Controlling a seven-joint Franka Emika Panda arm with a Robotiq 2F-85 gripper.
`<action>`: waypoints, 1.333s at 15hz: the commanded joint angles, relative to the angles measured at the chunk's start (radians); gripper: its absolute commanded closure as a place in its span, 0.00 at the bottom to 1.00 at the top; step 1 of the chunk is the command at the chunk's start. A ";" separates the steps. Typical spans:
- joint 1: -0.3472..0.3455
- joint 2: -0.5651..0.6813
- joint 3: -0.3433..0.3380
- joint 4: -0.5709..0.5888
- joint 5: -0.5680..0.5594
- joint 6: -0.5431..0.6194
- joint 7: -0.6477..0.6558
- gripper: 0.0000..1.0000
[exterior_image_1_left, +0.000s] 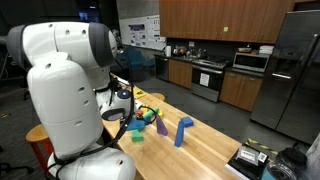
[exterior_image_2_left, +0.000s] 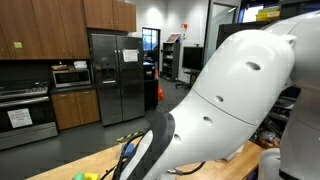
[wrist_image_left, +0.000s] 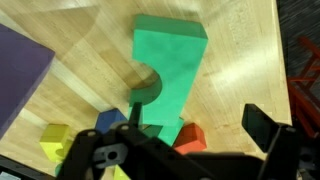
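The white arm (exterior_image_1_left: 65, 90) is the biggest thing here and fills the near side in an exterior view. Behind it are the brown kitchen cabinets (exterior_image_1_left: 215, 18) and a steel fridge (exterior_image_1_left: 295, 70). The arm bends down over a long wooden table (exterior_image_1_left: 205, 150), on which a small group of coloured blocks is lying.

The gripper (wrist_image_left: 175, 145) hangs over this group. Its jaws stand wide apart and nothing is clamped between them. As far as I can tell, it touches no block.

A purple block (wrist_image_left: 20, 70) lies at the left edge of the wrist view, partly cut off by the frame. The green block (wrist_image_left: 170, 60) is the nearest one to the gripper. It lies flat on the wood in the middle of the wrist view, just ahead of the jaws, and it has a round notch in one long side.

A blue post (exterior_image_1_left: 181, 130) stands upright on the table, a little apart from the others.

Three small pieces are near the green block's lower end. A blue block (wrist_image_left: 112, 120) is just beside the notch, a red block (wrist_image_left: 192, 135) is on the opposite side, and a yellow block (wrist_image_left: 55, 140) lies further off, below the purple one.
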 joint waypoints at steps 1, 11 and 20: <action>0.009 0.061 0.010 0.003 -0.076 0.091 0.034 0.00; 0.115 0.162 -0.039 0.004 -0.268 0.228 0.118 0.00; 0.114 0.144 -0.115 0.001 -0.668 0.133 0.355 0.00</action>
